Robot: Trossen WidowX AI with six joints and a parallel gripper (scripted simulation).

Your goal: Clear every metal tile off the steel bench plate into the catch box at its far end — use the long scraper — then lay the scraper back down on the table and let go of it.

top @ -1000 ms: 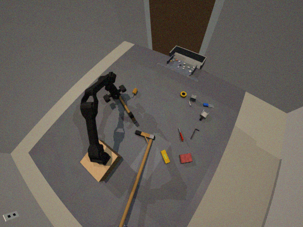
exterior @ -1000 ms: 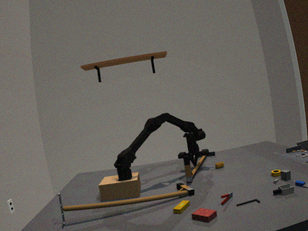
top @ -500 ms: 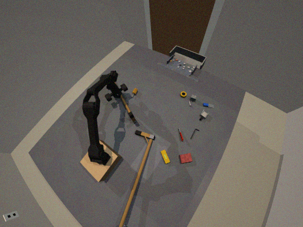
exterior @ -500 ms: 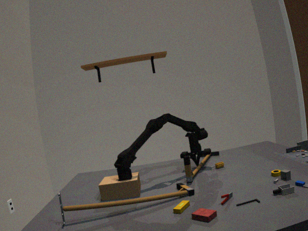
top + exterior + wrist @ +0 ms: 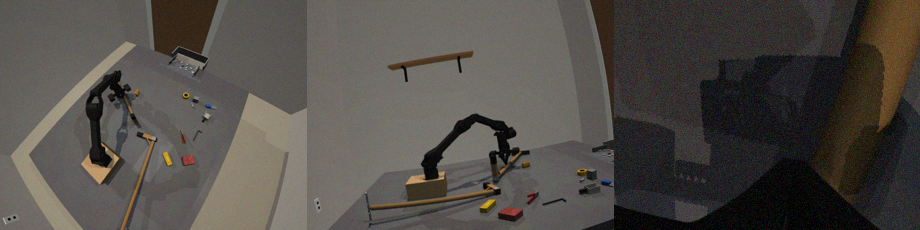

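Note:
My gripper [image 5: 122,95] [image 5: 506,163] [image 5: 794,161] is shut and empty, its tips beside a wooden-handled tool [image 5: 128,104] [image 5: 510,166] [image 5: 896,40]. This tool has an upright black-and-wood grip at its near end and a dark head at its far end. A second wooden-handled tool [image 5: 140,179] [image 5: 426,201] lies nearer the front, with a thin metal crosspiece at its left end. I cannot tell for sure which is the scraper. Several small tiles [image 5: 193,72] [image 5: 609,155] sit on the steel plate [image 5: 185,72]. The catch box [image 5: 192,53] stands behind it; its floor is partly hidden.
A yellow-handled tool [image 5: 136,92] [image 5: 526,164] lies near my gripper. A yellow block [image 5: 167,159] [image 5: 488,205], a red block [image 5: 188,160] [image 5: 510,214], red-handled pliers [image 5: 184,137] and a yellow ring [image 5: 186,93] lie on the table. A shelf [image 5: 431,60] hangs on the wall.

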